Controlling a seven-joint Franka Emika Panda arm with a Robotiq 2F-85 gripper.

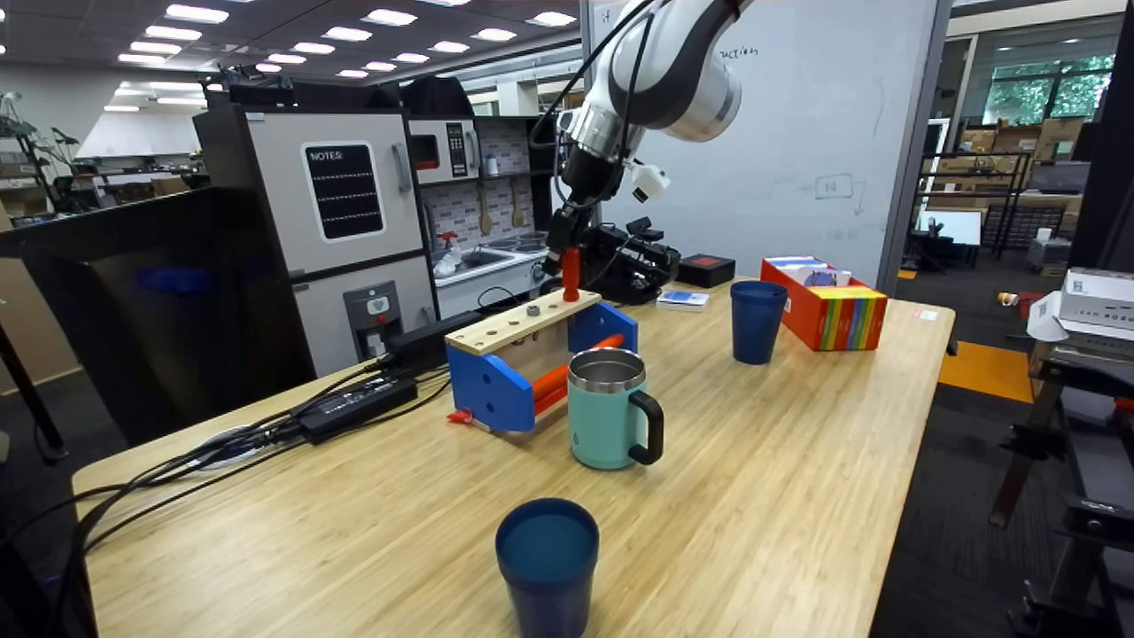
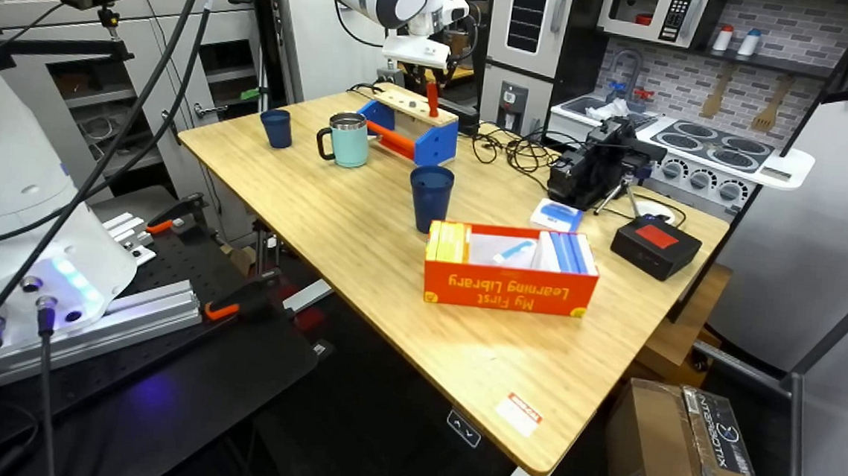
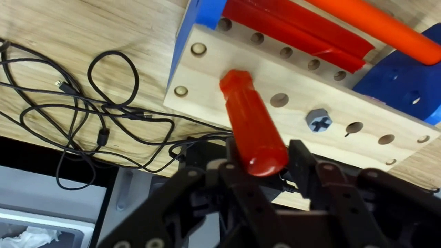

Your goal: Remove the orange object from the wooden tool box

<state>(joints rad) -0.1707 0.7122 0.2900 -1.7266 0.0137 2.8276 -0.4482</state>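
The orange object (image 1: 571, 275) is an orange-red handle-shaped piece. It stands upright at one end of the wooden tool box's (image 1: 487, 390) light top in both exterior views, where the orange object (image 2: 431, 98) and the blue-sided tool box (image 2: 436, 143) also show. In the wrist view the orange object (image 3: 253, 120) rises from the box top (image 3: 206, 75), its lower end against the wood. My gripper (image 3: 264, 146) has its two fingers on either side of the upper end, close against it. The gripper also shows above the piece in both exterior views (image 1: 563, 241) (image 2: 442, 79).
A grey bolt (image 3: 318, 120) sits in the box top. A green mug (image 1: 607, 416) stands beside the box. Two blue cups (image 2: 430, 197) (image 2: 276, 129) and a multicoloured box (image 2: 510, 289) are on the table. Black cables (image 3: 115, 106) lie behind the tool box.
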